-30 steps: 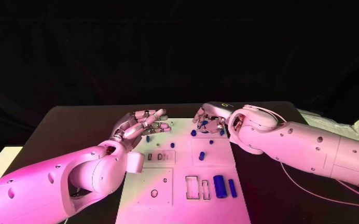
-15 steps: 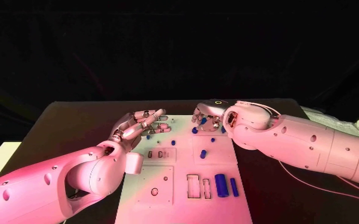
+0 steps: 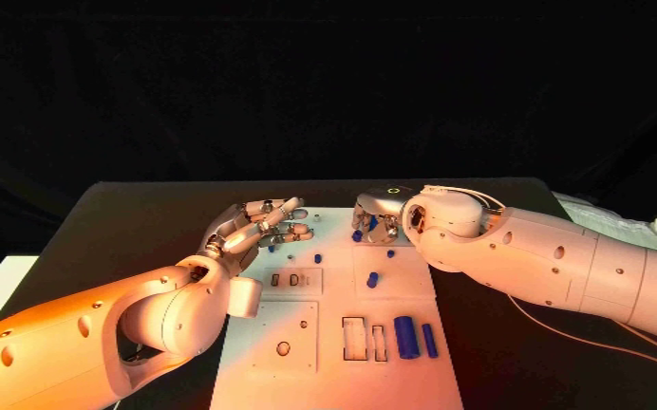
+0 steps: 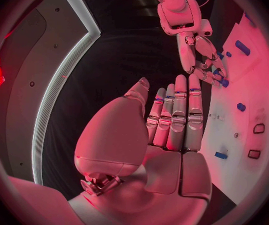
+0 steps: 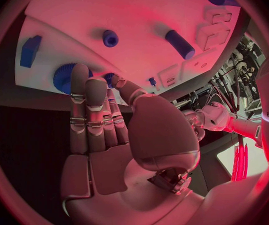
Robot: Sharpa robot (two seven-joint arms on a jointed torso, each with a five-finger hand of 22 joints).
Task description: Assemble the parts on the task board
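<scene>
The white board [image 3: 335,334] runs from the centre of the head view down to its bottom edge, lying on the black table [image 3: 123,215]; the left hand [image 3: 257,225] hovers over the board's upper left corner, just left of centre in the frame, its fingers straight, side by side and holding nothing; the left wrist view shows the same, with the palm flat and the thumb set a little off from the rest; the right hand [image 3: 380,217] sits at the board's upper right corner, just right of centre, its fingers pointing down among small blue pieces there; a blue peg [image 3: 356,235] lies right at its fingertips, but whether the fingers pinch it I cannot tell; in the right wrist view the fingers lie close together near a round blue knob [image 5: 64,77]; toward the lower middle of the head view a thick blue cylinder [image 3: 406,336] and a thinner blue rod [image 3: 428,339] lie side by side, just right of two rectangular slots [image 3: 365,339].
</scene>
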